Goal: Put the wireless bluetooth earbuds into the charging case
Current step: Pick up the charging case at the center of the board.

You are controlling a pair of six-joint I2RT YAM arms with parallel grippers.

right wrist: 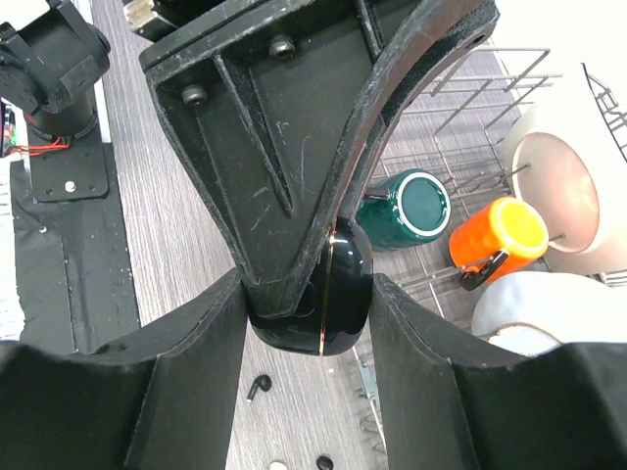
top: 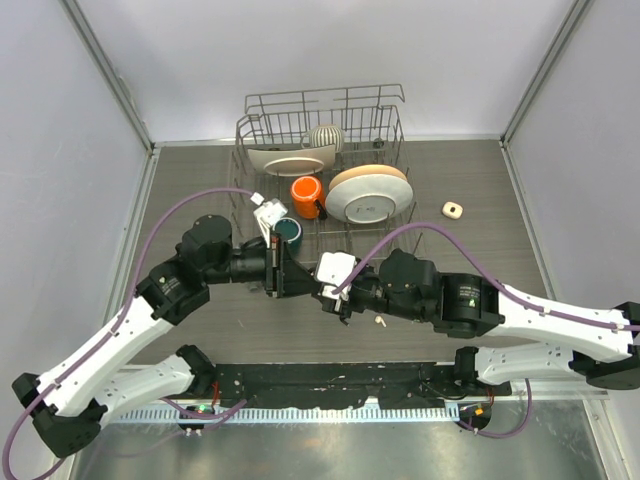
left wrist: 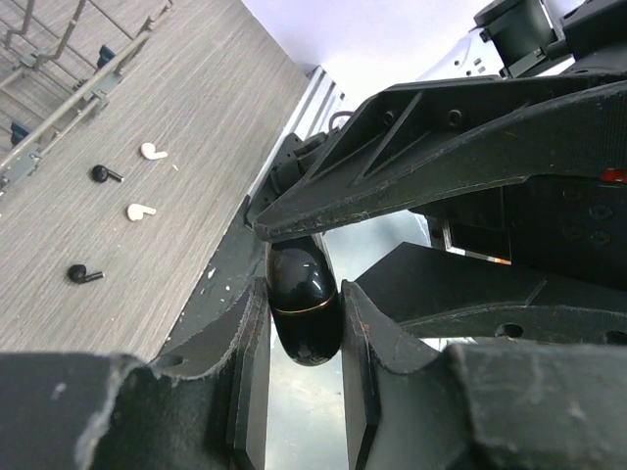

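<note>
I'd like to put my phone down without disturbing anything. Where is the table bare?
Bare table lies right of the dish rack, around the small cream object, and left of the rack by the wall. The middle is crowded: left gripper and right gripper hold the black charging case above scattered earbuds.

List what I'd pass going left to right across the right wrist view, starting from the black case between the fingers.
black charging case → teal mug → orange mug → cream bowl
</note>
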